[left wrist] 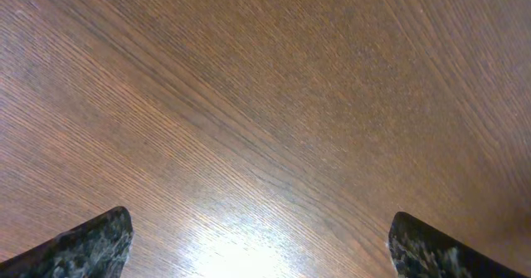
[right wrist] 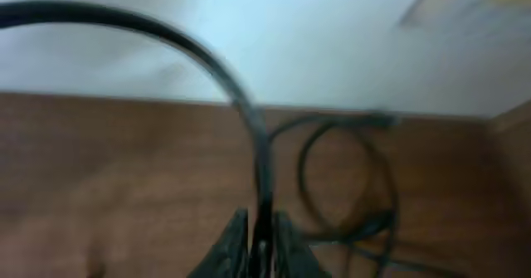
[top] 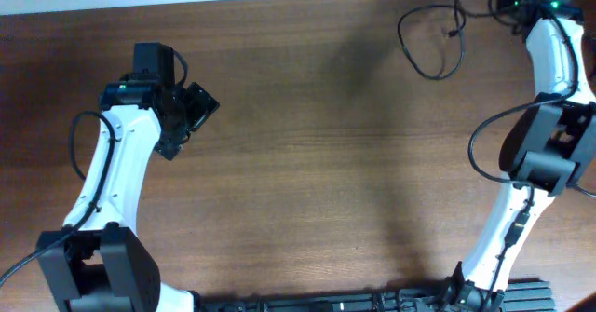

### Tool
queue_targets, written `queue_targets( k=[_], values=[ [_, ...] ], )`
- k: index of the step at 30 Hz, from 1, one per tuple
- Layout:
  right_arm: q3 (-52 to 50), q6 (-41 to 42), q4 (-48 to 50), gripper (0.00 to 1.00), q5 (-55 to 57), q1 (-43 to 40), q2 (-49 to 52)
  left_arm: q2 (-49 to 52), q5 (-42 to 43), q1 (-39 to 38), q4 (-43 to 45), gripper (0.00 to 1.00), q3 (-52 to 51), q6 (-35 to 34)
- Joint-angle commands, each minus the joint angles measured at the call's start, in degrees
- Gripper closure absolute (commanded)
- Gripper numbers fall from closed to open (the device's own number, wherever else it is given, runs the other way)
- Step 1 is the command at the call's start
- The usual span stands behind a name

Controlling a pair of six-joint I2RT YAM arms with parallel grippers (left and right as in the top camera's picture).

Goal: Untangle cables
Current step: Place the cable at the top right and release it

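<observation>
Cables [top: 404,34] bunched at 1 o'clock on table [top: 307,163], one strand pinched by right gripper [top: 514,0].

Overhead: bunch lies just beside the far edge. Left gripper [top: 191,116] is at 10 o'clock, well apart, with bare wood from centre through 6 o'clock for spreading.
Left wrist: fingers [left wrist: 83,245] spread wide over bare wood, holding nothing.
Right wrist: blurred, but fingers [right wrist: 232,245] look clenched on a strand [right wrist: 249,120] arcing up to 11 o'clock, with a loop [right wrist: 303,170] at 3 o'clock beyond.
Risks: a pull toward 12 drags the bunch off the edge. A fast lift could cinch the loop tight or slip the thin cord from the pinch. Safer room is toward 7 o'clock.
</observation>
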Motion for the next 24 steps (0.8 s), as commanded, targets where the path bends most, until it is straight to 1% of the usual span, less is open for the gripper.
queue_targets(
  k=[1,2,3,5,6,7,10,12,13,14,15,16,18,20,21,22,23,24],
  values=[
    [0.39,3.32,-3.39,0.39,-3.56,1.99,4.11,0.46,0.42,-0.04,0.07,0.01,0.31,0.52],
    [0.42,4.5,-4.81,0.32,-6.99,2.34,3.61,0.46,0.42,-0.04,0.07,0.01,0.31,0.52],
    [0.44,4.5,-6.05,0.28,-9.44,2.56,3.23,0.46,0.42,-0.04,0.07,0.01,0.31,0.52],
    [0.48,4.85,-9.88,0.25,-10.62,3.04,2.1,0.46,0.42,-0.04,0.07,0.01,0.31,0.52],
    [0.46,8.79,-12.24,0.24,-10.86,3.06,2.23,0.46,0.42,-0.04,0.07,0.01,0.31,0.52],
    [0.46,8.79,-13.68,0.23,-10.82,3.1,2.89,0.46,0.39,-0.04,0.07,0.01,0.31,0.52],
    [0.31,8.81,-17.59,0.22,-10.82,3.39,5.99,0.46,0.42,-0.02,0.07,0.01,0.31,0.52],
    [0.28,9.27,-22.97,0.42,-10.82,4.98,7.19,0.46,0.42,0.0,0.07,0.01,0.31,0.52],
    [0.17,9.42,-27.45,0.43,-10.78,6.62,7.28,0.46,0.42,0.0,0.07,0.01,0.31,0.52],
    [0.17,12.48,-30.45,0.65,-10.62,7.89,7.26,0.46,0.42,0.0,0.07,0.01,0.31,0.5],
    [0.17,13.99,-32.24,0.86,-10.62,8.76,7.26,0.46,0.42,0.0,0.07,0.01,0.31,0.52],
    [0.2,13.57,-33.86,0.96,-10.6,10.86,7.17,0.46,0.42,0.0,0.07,0.01,0.31,0.52],
    [0.26,11.52,-35.36,0.96,-8.55,13.66,6.88,0.46,0.42,0.0,0.07,0.01,0.31,0.52],
    [0.26,11.58,-36.57,0.96,-0.31,16.13,6.88,0.46,0.42,0.0,0.07,0.01,0.31,0.52],
    [0.26,13.07,-36.57,0.96,5.25,15.98,6.78,0.46,0.42,0.0,0.07,0.01,0.31,0.52],
    [0.28,13.9,-36.57,0.96,9.51,14.03,6.16,0.46,0.42,0.0,0.07,0.01,0.31,0.52],
    [1.53,13.66,-37.64,0.94,10.51,11.76,5.79,0.46,0.42,0.0,0.07,0.01,0.31,0.52],
    [4.07,13.73,-40.68,0.59,9.94,10.27,5.46,0.46,0.42,0.0,0.07,0.01,0.31,0.52]
  ],
)
